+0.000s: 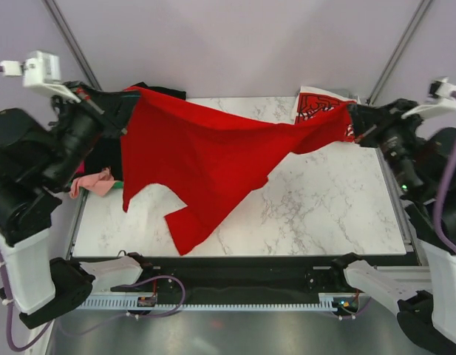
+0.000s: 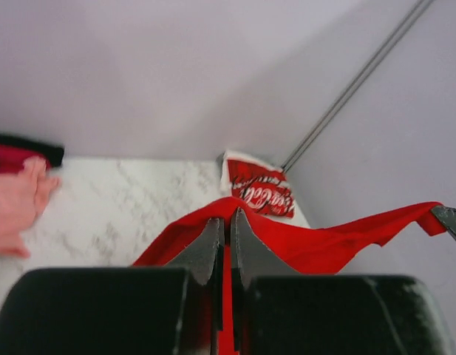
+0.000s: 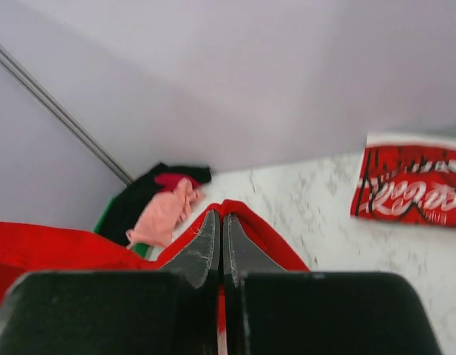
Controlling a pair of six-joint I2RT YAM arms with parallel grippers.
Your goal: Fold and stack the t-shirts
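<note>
A large plain bright red t-shirt [image 1: 205,159] hangs stretched in the air across the marble table [image 1: 324,214]. My left gripper [image 1: 126,100] is shut on its far left corner; in the left wrist view [image 2: 226,214] red cloth runs between the closed fingers. My right gripper [image 1: 351,118] is shut on the shirt's right end, seen pinched in the right wrist view [image 3: 220,217]. The shirt's lower part hangs in the air above the table. A folded red Coca-Cola shirt [image 1: 316,103] lies at the far right corner, also in the left wrist view [image 2: 263,194] and the right wrist view [image 3: 412,188].
At the table's left edge lies a pile with a salmon-pink shirt [image 1: 94,181], a black shirt [image 3: 135,200] and a magenta one [image 3: 176,180], over a green shirt. Metal frame poles [image 1: 394,48] rise at the back corners.
</note>
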